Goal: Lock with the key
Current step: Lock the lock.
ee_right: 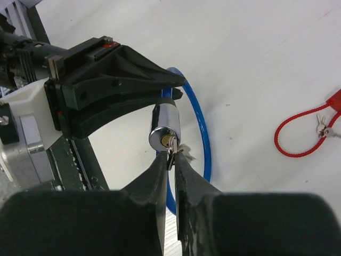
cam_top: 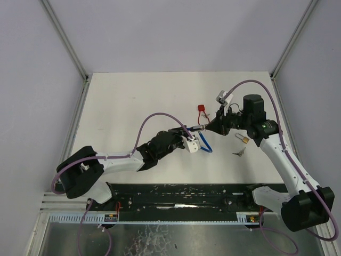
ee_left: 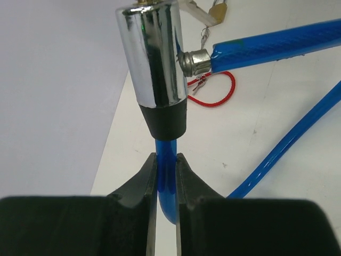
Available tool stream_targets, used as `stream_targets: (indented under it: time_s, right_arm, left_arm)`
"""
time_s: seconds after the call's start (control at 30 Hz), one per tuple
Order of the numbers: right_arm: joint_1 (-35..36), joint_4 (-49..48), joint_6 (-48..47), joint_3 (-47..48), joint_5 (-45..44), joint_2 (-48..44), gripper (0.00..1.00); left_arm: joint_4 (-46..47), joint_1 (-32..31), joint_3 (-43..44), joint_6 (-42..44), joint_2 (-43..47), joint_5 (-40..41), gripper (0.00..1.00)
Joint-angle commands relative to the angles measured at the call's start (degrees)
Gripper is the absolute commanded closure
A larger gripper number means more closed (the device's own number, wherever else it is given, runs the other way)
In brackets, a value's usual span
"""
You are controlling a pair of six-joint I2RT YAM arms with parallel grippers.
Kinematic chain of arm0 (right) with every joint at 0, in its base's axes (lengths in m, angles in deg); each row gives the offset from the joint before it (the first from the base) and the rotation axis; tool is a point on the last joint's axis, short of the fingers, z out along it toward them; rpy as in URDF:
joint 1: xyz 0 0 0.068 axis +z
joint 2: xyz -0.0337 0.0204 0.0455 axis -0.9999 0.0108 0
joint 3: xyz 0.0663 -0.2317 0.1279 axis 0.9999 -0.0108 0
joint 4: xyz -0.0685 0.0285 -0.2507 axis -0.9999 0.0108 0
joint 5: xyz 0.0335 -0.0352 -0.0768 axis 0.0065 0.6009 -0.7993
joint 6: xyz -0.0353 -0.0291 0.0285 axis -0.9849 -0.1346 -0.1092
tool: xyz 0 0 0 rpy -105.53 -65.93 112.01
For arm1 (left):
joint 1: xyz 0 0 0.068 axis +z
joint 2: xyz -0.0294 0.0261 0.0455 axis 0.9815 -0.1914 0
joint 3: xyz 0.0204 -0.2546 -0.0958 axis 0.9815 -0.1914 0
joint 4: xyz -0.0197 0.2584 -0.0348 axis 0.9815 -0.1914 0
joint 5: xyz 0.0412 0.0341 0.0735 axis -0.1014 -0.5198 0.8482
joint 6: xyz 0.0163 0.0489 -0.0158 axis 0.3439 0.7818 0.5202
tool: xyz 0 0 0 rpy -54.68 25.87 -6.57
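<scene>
Key (ee_right: pixel 170 149) seated in the chrome lock cylinder (ee_right: pixel 165 124), above the surface (cam_top: pixel 133 101).
Left end effector (ee_left: pixel 166 160) clamps the blue cable (ee_left: pixel 165 176) just below the cylinder, jaws nearly together; right end effector (ee_right: pixel 171 158) pinches the key at the cylinder's end face.

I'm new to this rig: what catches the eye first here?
Mid-table, the left gripper pinches the blue cable just below its chrome lock cylinder, while the right gripper grips the key seated in the cylinder's keyhole. A brass padlock lies to the right.
</scene>
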Motion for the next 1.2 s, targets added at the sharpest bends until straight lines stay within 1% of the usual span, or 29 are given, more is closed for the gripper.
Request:
stream_targets:
  time_s: [0.0,0.1,0.2,0.23,0.27,0.37,0.47,0.5,0.53,0.57,0.6,0.63,0.67,0.77,0.83,0.9,1.0,1.1,1.17]
  right_arm:
    - [2.12,3.05,-11.42,1.24,-0.4,-1.25,0.9]
    - [3.85,5.44,-21.34,1.58,-1.74,-1.48,0.94]
    - [4.42,6.78,-31.0,1.08,-1.06,-2.66,0.97]
    - [4.38,7.38,-34.36,0.85,-0.44,-3.21,1.0]
    - [4.55,8.31,-38.75,0.61,0.19,-3.83,1.0]
    - [4.61,11.65,-53.04,0.01,1.13,-5.8,1.0]
    - [4.54,14.55,-63.28,-0.26,0.21,-7.4,0.99]
    - [4.6,14.38,-64.2,-0.29,0.0,-7.93,0.93]
    - [4.54,14.03,-64.23,-0.22,-0.04,-8.36,0.84]
    - [4.59,13.56,-63.34,-0.21,-0.06,-8.82,0.72]
    - [4.6,12.82,-61.14,-0.14,0.06,-9.27,0.65]
    - [4.55,11.75,-57.33,-0.11,0.35,-9.84,0.6]
    - [4.48,10.99,-55.47,-0.18,0.79,-10.27,0.56]
    - [4.12,10.65,-52.68,-0.79,3.32,-11.42,0.45]
    - [3.33,9.46,-49.1,-1.18,5.62,-11.94,0.41]
    - [2.33,7.72,-42.88,-1.41,7.77,-11.83,0.39]
    - [1.75,2.52,-31.72,-1.93,7.64,-10.89,0.35]
    - [1.63,-0.07,-27.72,-2.43,7.6,-9.35,0.36]
    - [1.64,-1.35,-26.54,-2.86,7.05,-8.27,0.38]
  left_arm:
    - [-3.27,0.27,-0.09,-0.56,0.86,-0.63,1.0]
    - [-3.31,0.26,-0.1,-0.61,1.05,-0.72,1.0]
    - [-3.4,0.26,-0.18,-0.62,1.29,-0.88,1.0]
    - [-3.47,0.22,-0.26,-0.63,1.39,-0.93,1.0]
    - [-3.53,0.2,-0.28,-0.66,1.4,-1.03,1.0]
    - [-3.62,0.26,-0.38,-0.72,1.71,-1.21,1.0]
    - [-3.75,0.25,-0.44,-0.73,1.85,-1.25,1.0]
    - [-3.75,0.22,-0.51,-0.8,1.86,-1.28,1.0]
    - [-3.75,0.27,-0.48,-0.75,1.89,-1.25,1.0]
    - [-3.75,0.27,-0.45,-0.74,1.88,-1.27,1.0]
    - [-3.75,0.22,-0.56,-0.81,1.94,-1.32,1.0]
    - [-3.73,0.28,-0.58,-0.79,1.91,-1.25,1.0]
    - [-3.68,0.24,-0.59,-0.86,2.01,-1.27,1.0]
    - [-3.71,0.22,-0.67,-0.92,2.05,-1.29,1.0]
    - [-3.6,0.26,-0.78,-0.93,2.23,-1.33,1.0]
    - [-3.46,0.25,-0.8,-1.04,2.34,-1.42,1.0]
    - [-3.44,0.28,-0.8,-1.03,2.35,-1.48,1.0]
    - [-3.49,0.34,-0.8,-1.07,2.25,-1.48,1.0]
    - [-3.49,0.3,-0.79,-1.11,2.29,-1.48,1.0]
